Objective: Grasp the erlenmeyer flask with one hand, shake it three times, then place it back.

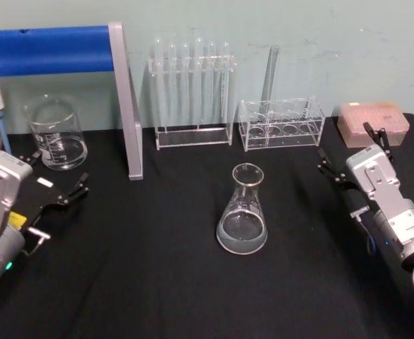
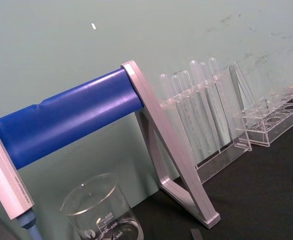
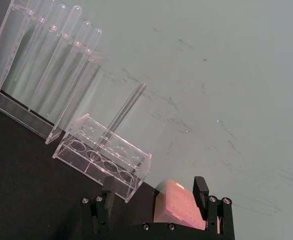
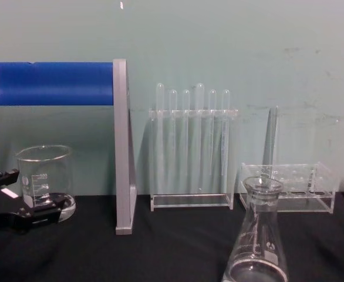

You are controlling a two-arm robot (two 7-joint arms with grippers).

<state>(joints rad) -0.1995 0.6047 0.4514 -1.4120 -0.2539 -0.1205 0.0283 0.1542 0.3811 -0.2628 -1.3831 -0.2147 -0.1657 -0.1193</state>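
The erlenmeyer flask point(image 1: 242, 210) stands upright near the middle of the black table point(image 1: 157, 282), free of both grippers, with a shallow layer of clear liquid in its base. Behind it, a tall clear rack point(image 1: 191, 92) holds a row of test tubes, and a low clear rack point(image 1: 281, 123) to its right holds a single tube. A glass beaker point(image 1: 55, 133) stands at rear left, with what looks like a little liquid at its bottom. A pink box point(image 1: 373, 121) sits at rear right.

The left gripper point(image 1: 51, 180) hovers above the table at the left edge, just in front of the beaker, jaws apart and holding nothing. The right gripper point(image 1: 352, 152) hovers at the right edge, angled toward the pink box, well apart from the flask; in the right wrist view its jaws stand apart and empty.

A stand with a blue bar and grey upright point(image 1: 126, 99) occupies the rear left. The wall behind is pale green.
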